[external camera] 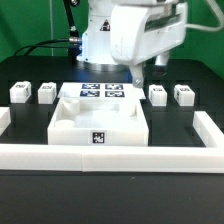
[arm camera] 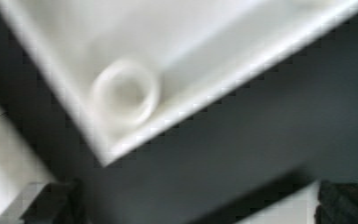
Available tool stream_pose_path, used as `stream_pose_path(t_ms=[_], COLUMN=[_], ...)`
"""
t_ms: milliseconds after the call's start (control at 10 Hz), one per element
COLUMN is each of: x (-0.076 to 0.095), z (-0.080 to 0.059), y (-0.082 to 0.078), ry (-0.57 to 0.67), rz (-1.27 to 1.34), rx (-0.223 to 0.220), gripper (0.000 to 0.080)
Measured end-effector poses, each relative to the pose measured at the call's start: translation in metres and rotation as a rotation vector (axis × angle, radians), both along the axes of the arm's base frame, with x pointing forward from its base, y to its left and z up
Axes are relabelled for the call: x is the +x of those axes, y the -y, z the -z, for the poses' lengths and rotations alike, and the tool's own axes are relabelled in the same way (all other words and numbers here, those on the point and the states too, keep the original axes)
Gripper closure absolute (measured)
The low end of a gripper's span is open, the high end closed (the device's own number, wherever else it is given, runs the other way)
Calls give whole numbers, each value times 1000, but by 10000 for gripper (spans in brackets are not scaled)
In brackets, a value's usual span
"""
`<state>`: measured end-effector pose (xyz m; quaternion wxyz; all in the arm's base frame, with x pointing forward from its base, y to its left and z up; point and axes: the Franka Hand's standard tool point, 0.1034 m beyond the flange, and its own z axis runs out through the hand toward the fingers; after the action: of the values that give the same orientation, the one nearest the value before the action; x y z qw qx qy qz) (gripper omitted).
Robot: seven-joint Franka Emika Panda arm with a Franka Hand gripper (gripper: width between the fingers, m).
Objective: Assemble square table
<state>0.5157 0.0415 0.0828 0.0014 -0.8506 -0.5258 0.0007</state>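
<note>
While all four leg blocks point(external camera: 46, 93) lie loose on the tabletop point(external camera: 30, 125), two on either side of the square table top point(external camera: 97, 120), nothing is assembled yet. Above that top's far corner the claw point(external camera: 138, 72) hovers, wide and empty.

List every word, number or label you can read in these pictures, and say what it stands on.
Words, numbers, brands: none in either view.
Black-white pattern tags, no letters or digits to read: on the table top front wall, on the four leg blocks, and four on the marker board.
Wrist view: blurred, no print shows.
</note>
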Motion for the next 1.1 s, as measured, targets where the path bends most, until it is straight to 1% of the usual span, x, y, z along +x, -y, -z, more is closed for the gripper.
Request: stream_pose_path(t_ms=[100, 200, 300, 400, 500, 600, 900, 1100], x=[-16, -35, -44, -51, -50, -47, -50, -69], z=[8, 19, 30, 42, 46, 45, 48, 63], y=[10, 20, 30, 44, 54, 54, 58, 76], ry=[6, 17, 29, 24, 6, 11, 9, 4], rz=[-120, -219, -355, -465, -553, -535, -534, -534], rx=[2, 5, 7, 11, 16, 14, 14, 14], gripper=[150, 150, 150, 150, 150, 150, 150, 150])
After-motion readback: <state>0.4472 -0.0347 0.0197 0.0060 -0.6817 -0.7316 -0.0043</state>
